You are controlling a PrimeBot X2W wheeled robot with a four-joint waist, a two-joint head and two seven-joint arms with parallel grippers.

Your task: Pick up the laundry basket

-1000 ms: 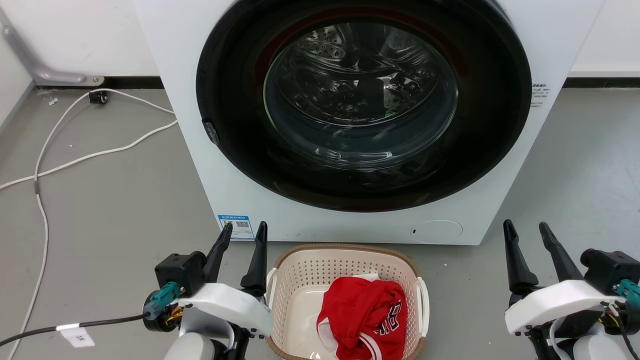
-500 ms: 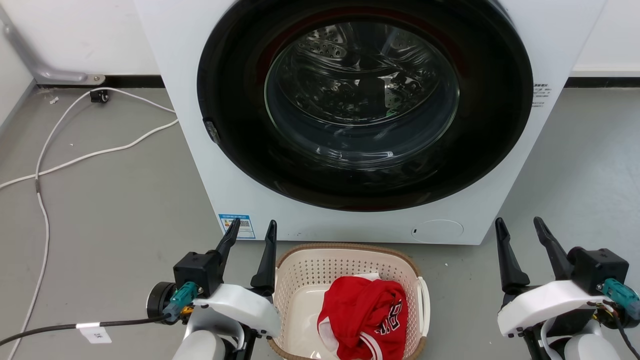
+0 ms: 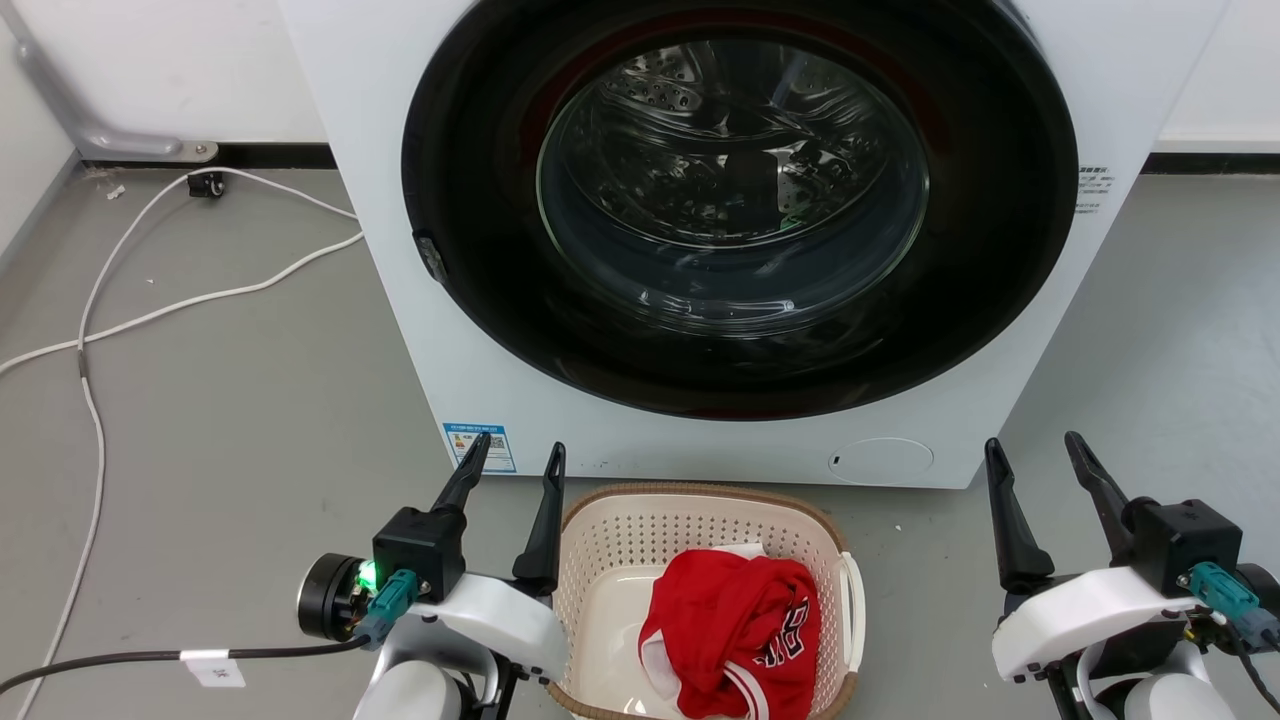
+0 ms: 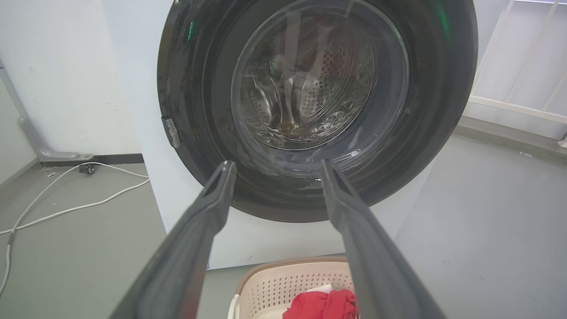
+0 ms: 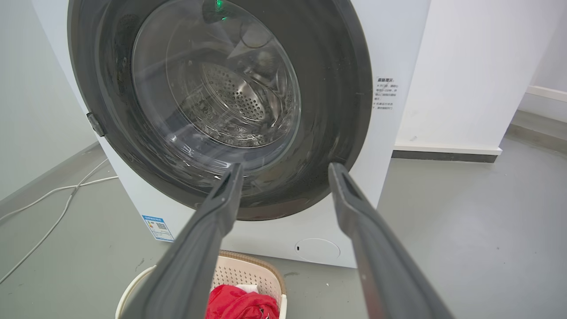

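Observation:
The laundry basket [image 3: 640,535] is cream with perforated walls and a brown rim, and sits on the floor just in front of the washing machine. A red garment [image 3: 735,630] lies inside it. My left gripper [image 3: 515,453] is open, its fingers well above the level of the basket's left rim. Well off to the basket's right, my right gripper [image 3: 1035,447] is open too and holds nothing. The left wrist view has the basket [image 4: 292,283] low between the fingers of that gripper [image 4: 277,164]. The right wrist view has the basket [image 5: 248,272] below its open gripper [image 5: 285,166].
The white washing machine [image 3: 1000,380] with its shut round glass door [image 3: 735,190] stands right behind the basket. White cables [image 3: 150,310] trail over the grey floor at the left. A wall runs behind the machine.
My left gripper has moved right and slightly forward, closer to the basket's left rim. The right gripper has shifted a little leftward. The head view has also shifted slightly.

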